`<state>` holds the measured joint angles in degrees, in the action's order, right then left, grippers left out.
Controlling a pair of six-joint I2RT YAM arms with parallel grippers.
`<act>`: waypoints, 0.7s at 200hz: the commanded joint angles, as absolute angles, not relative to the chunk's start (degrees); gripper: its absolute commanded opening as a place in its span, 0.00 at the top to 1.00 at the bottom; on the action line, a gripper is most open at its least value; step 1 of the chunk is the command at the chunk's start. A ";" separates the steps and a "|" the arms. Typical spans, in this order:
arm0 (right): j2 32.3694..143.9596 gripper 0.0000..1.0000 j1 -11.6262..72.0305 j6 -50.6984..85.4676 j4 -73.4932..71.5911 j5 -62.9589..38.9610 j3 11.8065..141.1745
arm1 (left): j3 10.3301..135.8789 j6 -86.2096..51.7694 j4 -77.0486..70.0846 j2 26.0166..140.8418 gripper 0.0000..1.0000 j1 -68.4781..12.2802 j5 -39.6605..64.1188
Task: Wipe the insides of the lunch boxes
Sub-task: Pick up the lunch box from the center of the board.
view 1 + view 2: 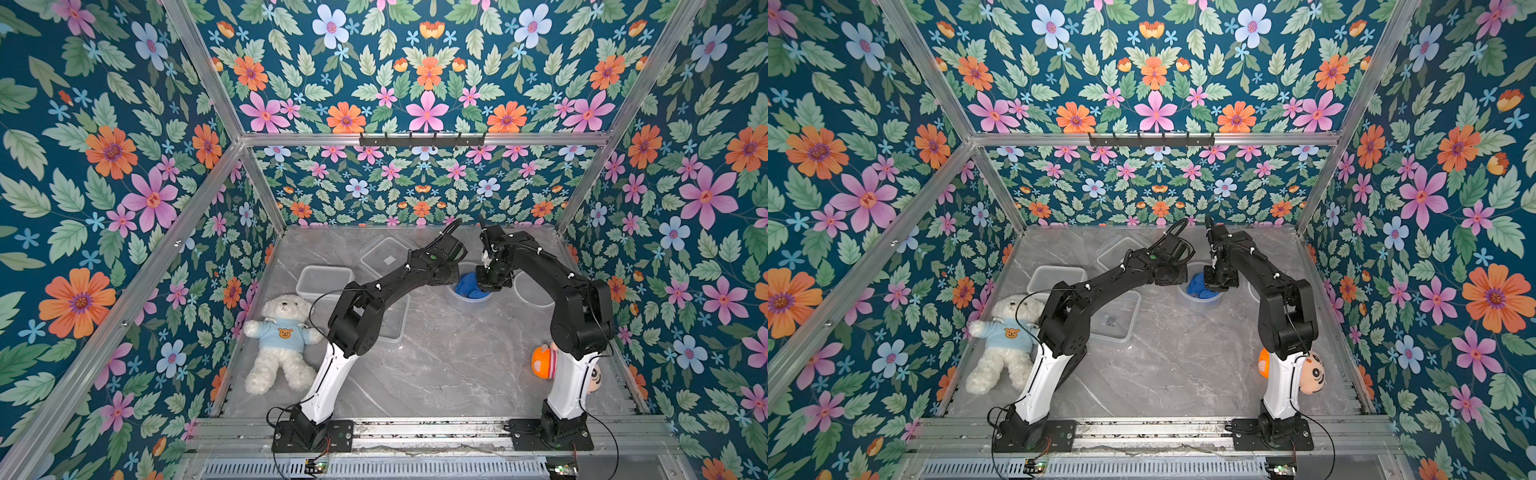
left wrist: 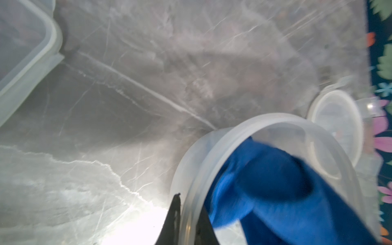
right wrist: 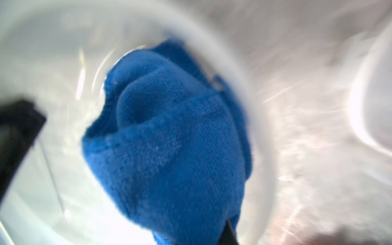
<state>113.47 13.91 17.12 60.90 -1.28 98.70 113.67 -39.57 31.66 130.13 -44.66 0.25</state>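
Observation:
The round lunch box [image 1: 467, 302] [image 1: 1198, 304] stands mid-table with a blue cloth [image 1: 469, 286] [image 1: 1200, 286] bunched inside it. My left gripper [image 1: 451, 276] [image 2: 188, 212] is shut on its rim [image 2: 275, 119], one finger inside and one outside. Over the box, my right gripper [image 1: 484, 286] [image 3: 201, 237] is shut on the blue cloth [image 3: 169, 137], which hides most of its fingers. The smaller rectangular lunch box [image 1: 324, 280] [image 1: 1057, 278] sits at the left. Partly under my left arm lies the large square lunch box [image 1: 395, 320] [image 1: 1117, 318].
A flat square lid [image 1: 386, 257] lies at the back and a round lid [image 1: 532, 291] [image 2: 337, 127] lies right of the round box. A white teddy bear [image 1: 280, 345] lies front left. An orange-capped doll [image 1: 544, 361] sits by my right arm's base.

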 commanded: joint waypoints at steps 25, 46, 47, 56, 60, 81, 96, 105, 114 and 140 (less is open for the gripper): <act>122.72 1.00 13.31 20.96 64.51 5.31 118.39 | 112.32 -40.44 28.40 129.37 1.00 -44.87 -2.83; 127.44 1.00 14.92 20.47 60.67 -4.28 125.82 | 112.82 -40.50 27.55 130.43 1.00 -45.19 -1.25; 127.66 1.00 15.06 20.43 60.39 -4.91 126.06 | 112.88 -40.55 27.53 130.47 1.00 -45.22 -1.15; 129.40 1.00 15.95 20.10 58.52 -10.96 127.77 | 113.31 -40.58 27.41 130.96 1.00 -45.20 -0.92; 130.15 1.00 16.47 19.87 58.22 -13.82 128.49 | 113.58 -40.57 27.44 131.12 1.00 -45.18 -0.96; 132.64 1.00 18.60 18.85 59.69 -21.40 129.39 | 114.91 -40.46 27.80 131.51 1.00 -45.09 -1.15; 130.22 1.00 18.36 20.35 56.06 -28.10 123.41 | 115.37 -40.36 27.77 131.65 1.00 -44.86 -1.40; 126.90 1.00 17.50 21.79 51.78 -30.62 118.02 | 115.78 -40.34 28.22 131.88 1.00 -44.74 -1.48; 123.00 1.00 16.16 24.16 46.53 -32.29 112.64 | 116.09 -40.22 28.60 132.05 1.00 -44.72 -1.46; 116.51 1.00 11.94 27.29 41.90 -32.46 108.45 | 115.59 -40.16 29.35 131.82 1.00 -44.66 -1.74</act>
